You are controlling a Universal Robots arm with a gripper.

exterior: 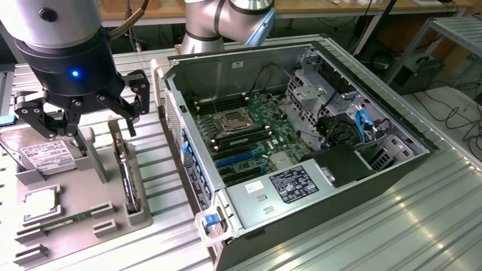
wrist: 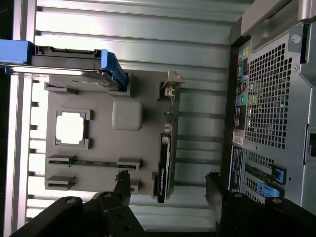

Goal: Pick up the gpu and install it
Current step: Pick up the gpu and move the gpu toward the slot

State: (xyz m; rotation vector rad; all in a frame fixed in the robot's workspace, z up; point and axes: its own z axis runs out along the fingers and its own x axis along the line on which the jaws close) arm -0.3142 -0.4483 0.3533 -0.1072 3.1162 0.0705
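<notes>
Wide-open gripper (exterior: 87,127) hangs empty above grey tray (wrist: 103,148). Untouched gpu (wrist: 164,168) stands on edge along tray's edge nearest computer case (wrist: 271,98). Pickup step, approach stage; grasp likely needs jaws straddling thin card.

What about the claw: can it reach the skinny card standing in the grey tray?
Probably yes. The gripper hangs open above the grey tray, and the gpu stands on edge in its slot, roughly between the fingers in the wrist view. Nothing covers its top edge.
</notes>
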